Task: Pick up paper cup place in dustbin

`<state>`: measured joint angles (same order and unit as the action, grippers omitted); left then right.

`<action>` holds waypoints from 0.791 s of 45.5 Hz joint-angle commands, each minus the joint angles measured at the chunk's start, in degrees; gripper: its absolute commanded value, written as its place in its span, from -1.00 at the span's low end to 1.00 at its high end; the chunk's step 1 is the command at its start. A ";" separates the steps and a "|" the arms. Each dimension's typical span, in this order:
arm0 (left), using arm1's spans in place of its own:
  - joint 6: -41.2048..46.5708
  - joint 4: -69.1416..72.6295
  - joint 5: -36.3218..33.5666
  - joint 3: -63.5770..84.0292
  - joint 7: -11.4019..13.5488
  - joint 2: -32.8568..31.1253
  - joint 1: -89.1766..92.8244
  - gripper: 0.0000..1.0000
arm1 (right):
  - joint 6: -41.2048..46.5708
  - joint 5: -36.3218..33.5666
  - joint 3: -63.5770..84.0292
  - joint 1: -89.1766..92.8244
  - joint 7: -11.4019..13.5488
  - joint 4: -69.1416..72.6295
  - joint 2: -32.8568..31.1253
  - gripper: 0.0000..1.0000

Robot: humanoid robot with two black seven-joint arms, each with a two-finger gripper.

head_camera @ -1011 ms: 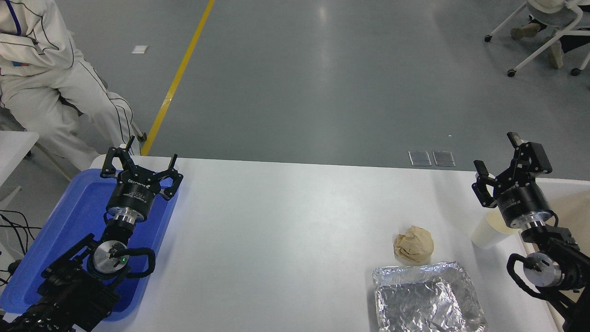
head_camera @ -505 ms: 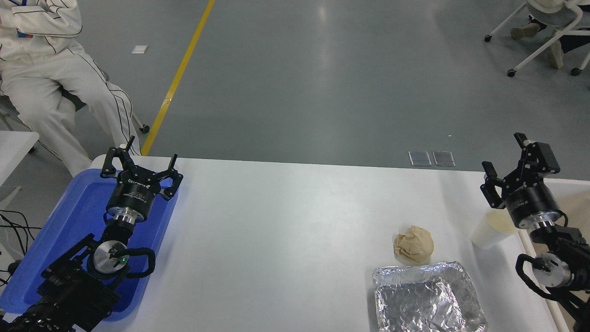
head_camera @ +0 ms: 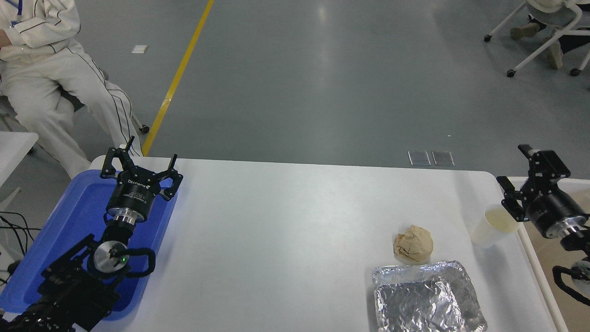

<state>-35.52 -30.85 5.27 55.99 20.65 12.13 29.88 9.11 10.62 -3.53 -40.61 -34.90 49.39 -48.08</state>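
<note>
The paper cup (head_camera: 489, 227) stands upright near the table's right edge, white with a cream inside, and nothing holds it. My right gripper (head_camera: 516, 168) hangs just right of and beyond the cup, open with nothing between its fingers, its body over the dustbin (head_camera: 536, 263). Only the dustbin's cream rim and a strip of beige interior show at the right edge of the picture. My left gripper (head_camera: 140, 159) is parked open over the blue tray at the lower left.
A crumpled brown paper ball (head_camera: 413, 244) lies left of the cup. A silver foil tray (head_camera: 426, 297) sits at the front edge below it. The blue tray (head_camera: 69, 216) is under the left arm. A person (head_camera: 50, 78) sits beyond the far left corner.
My right arm has drawn rightward and a little lower, off the cup and over the dustbin, leaving the cup uncovered. The cup has not moved. The seated person shifted.
</note>
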 commanded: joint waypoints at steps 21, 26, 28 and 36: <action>0.01 0.00 0.00 0.00 0.00 0.00 0.00 1.00 | 0.39 -0.51 69.69 -44.81 0.09 2.99 6.41 1.00; 0.01 0.00 0.00 0.00 0.00 0.00 0.09 1.00 | 1.44 -0.51 79.36 -50.96 0.00 6.76 11.07 1.00; 0.01 0.00 0.00 0.00 0.00 0.00 0.09 1.00 | 2.32 -0.43 82.70 -54.03 0.09 8.87 12.48 1.00; 0.01 0.00 0.00 0.00 0.00 0.00 0.00 1.00 | 11.53 0.36 90.09 -62.48 0.09 16.17 15.21 1.00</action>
<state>-35.51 -30.84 5.27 55.99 20.65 12.13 29.91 12.25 10.24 72.04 -90.50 -34.83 57.63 -38.07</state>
